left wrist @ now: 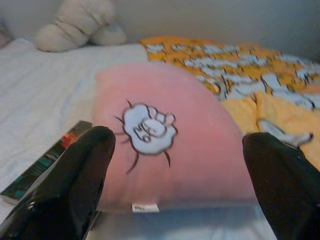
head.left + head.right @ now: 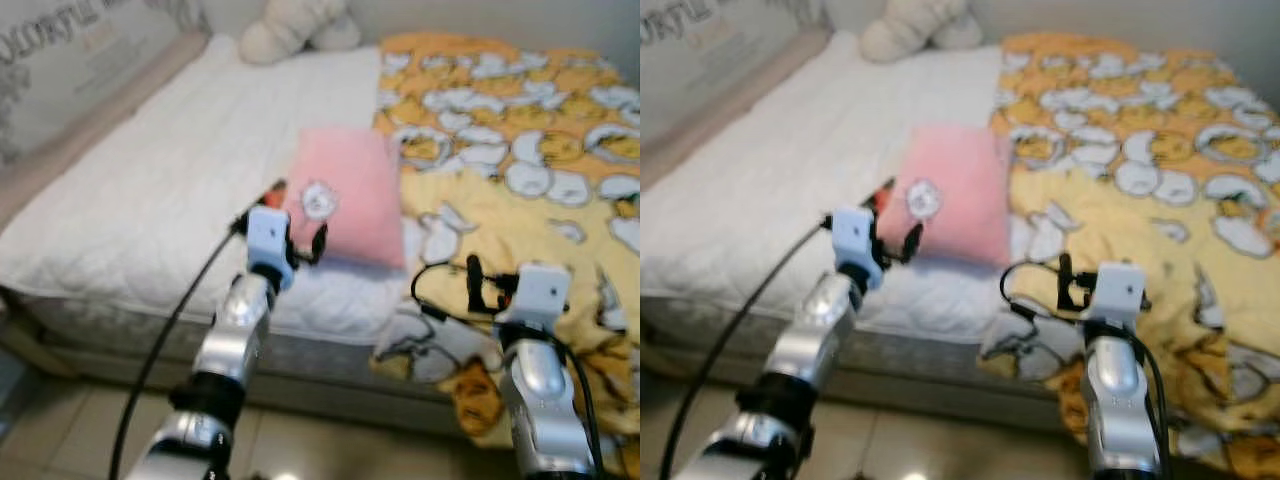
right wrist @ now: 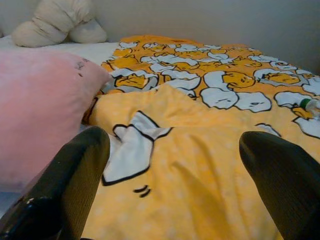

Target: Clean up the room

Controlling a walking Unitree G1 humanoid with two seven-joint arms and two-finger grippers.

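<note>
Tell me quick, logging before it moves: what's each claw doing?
Left claw: open, empty, aimed at the pink fabric pillow.
Right claw: open, empty, over the yellow patterned blanket.

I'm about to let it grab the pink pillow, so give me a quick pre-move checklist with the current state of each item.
1. Left end effector open wide: ok, its fingers are spread.
2. Pink pillow centred between those fingers: ok.
3. Fingers touching the pillow: not ok, they sit short of it.
4. Book beside the pillow out of the way: cannot tell, it lies close to one finger.
5. Right end effector away from the pillow: ok, open over the yellow blanket.
</note>
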